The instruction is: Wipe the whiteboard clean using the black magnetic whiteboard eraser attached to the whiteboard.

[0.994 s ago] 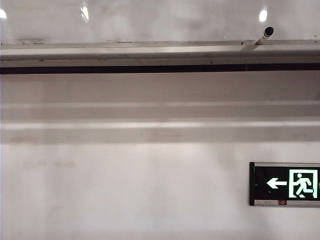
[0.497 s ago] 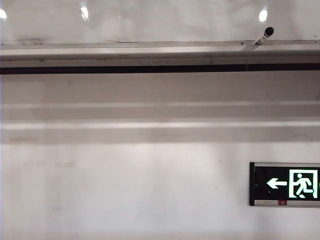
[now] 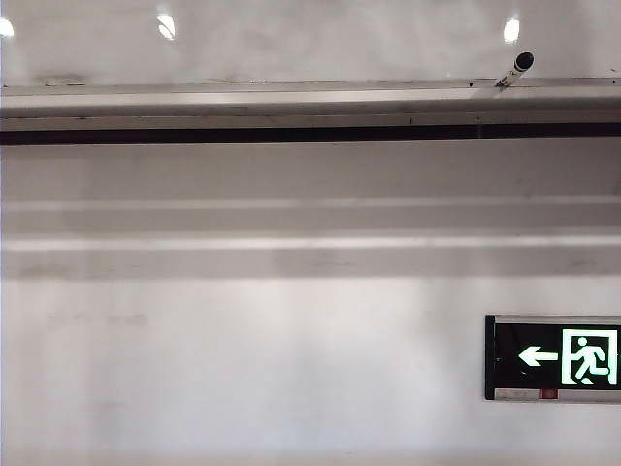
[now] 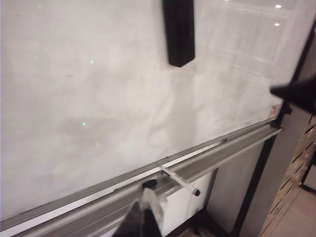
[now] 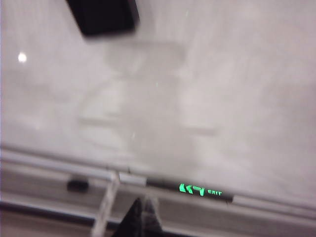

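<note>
Hanging untouched on the whiteboard, the eraser is faced by two empty, newly closed grippers, left and right.

Left gripper: two dark, near-black tapering fingers with a paler, translucent-looking inner face, tips meeting in a narrow wedge; matte finish; no cables, screws or markings visible.

Right gripper: two dark, near-black pointed fingers, tips pressed together in a slim wedge; blurred, surface detail unreadable.

Exterior view: no part of either arm visible.
</note>
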`<action>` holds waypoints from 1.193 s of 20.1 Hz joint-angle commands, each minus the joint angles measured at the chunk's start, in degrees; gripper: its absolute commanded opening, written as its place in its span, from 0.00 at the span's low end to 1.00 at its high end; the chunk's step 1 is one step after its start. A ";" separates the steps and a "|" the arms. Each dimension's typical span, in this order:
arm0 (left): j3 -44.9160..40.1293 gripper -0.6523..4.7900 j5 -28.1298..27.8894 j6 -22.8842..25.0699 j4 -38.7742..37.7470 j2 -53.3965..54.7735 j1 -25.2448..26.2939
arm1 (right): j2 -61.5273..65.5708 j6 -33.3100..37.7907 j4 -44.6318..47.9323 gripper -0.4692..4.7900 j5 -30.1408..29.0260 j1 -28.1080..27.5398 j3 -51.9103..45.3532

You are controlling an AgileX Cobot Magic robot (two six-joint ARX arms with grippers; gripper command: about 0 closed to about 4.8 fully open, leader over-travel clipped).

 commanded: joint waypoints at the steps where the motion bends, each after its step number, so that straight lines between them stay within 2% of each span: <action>1: 0.28 0.11 -3.23 5.99 0.07 -0.35 -2.91 | -8.90 0.20 7.54 0.08 -0.26 0.13 -11.74; 2: 0.26 0.11 -3.28 7.58 -0.70 -0.33 -4.20 | -12.61 -0.04 12.61 0.08 -0.74 0.11 -17.14; 4: -0.04 0.11 -3.80 7.74 -1.90 -0.31 -6.19 | -18.80 -0.48 22.69 0.08 -2.62 0.11 -27.10; 7: -0.15 0.11 -10.38 8.04 -4.90 -0.39 -8.02 | -25.14 -0.52 32.33 0.08 -3.10 0.09 -39.34; 11: -4.13 0.11 -15.72 11.43 -5.14 -1.77 -10.54 | -28.55 -0.48 32.52 0.09 -2.67 0.04 -49.35; 15: -14.27 0.11 -15.63 12.00 -0.81 -7.02 -10.82 | -28.57 1.27 27.80 0.08 -5.33 0.09 -52.22; 18: -22.91 0.11 -16.02 11.80 2.93 -14.32 -10.86 | -31.06 0.66 35.04 0.08 -5.55 0.09 -58.53; 21: -28.79 0.11 -22.21 11.78 2.95 -21.70 -10.86 | -37.00 -0.61 43.41 0.08 -10.93 0.09 -67.30; 24: -34.29 0.11 -27.87 11.41 1.51 -29.38 -10.88 | -44.06 -0.57 45.66 0.09 -11.69 0.07 -76.43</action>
